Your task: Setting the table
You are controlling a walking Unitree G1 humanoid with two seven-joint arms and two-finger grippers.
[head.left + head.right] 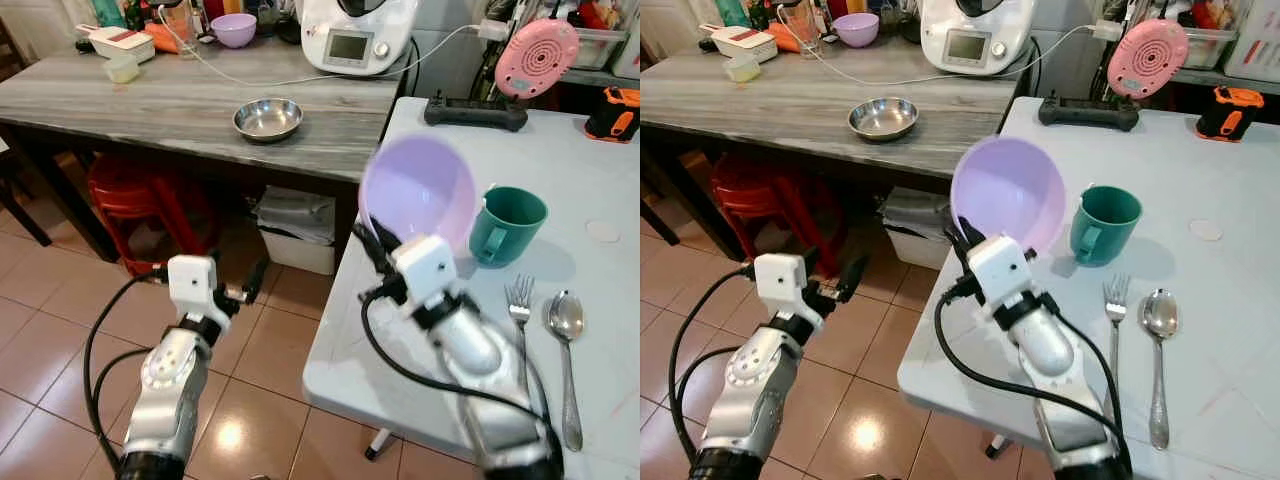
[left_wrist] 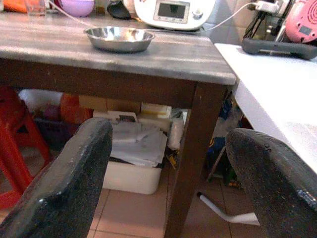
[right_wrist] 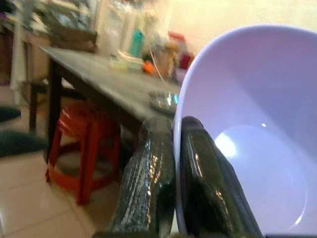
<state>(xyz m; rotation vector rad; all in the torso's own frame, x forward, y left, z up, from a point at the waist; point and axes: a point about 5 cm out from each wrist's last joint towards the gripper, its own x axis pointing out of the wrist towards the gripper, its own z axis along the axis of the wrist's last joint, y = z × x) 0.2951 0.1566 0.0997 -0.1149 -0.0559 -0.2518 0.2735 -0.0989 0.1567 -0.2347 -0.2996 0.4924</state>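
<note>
My right gripper [image 1: 962,240] is shut on the rim of a lilac plastic bowl [image 1: 1008,192], held tilted above the near left part of the white table [image 1: 1240,180]; in the right wrist view the two fingers [image 3: 163,183] pinch the bowl's edge [image 3: 247,129]. A green mug [image 1: 1103,224] stands just right of the bowl. A fork [image 1: 1114,320] and a spoon [image 1: 1159,350] lie side by side in front of the mug. My left gripper [image 1: 248,287] hangs open over the tiled floor, left of the white table, with nothing between its fingers [image 2: 64,178].
A wooden counter [image 1: 180,100] at the left carries a steel bowl [image 1: 267,119], a second purple bowl [image 1: 234,29] and a white kitchen machine [image 1: 355,35]. A red stool [image 1: 130,195] and a white bin [image 1: 295,225] sit beneath it. A black power strip [image 1: 475,112] and pink device [image 1: 537,57] stand at the back.
</note>
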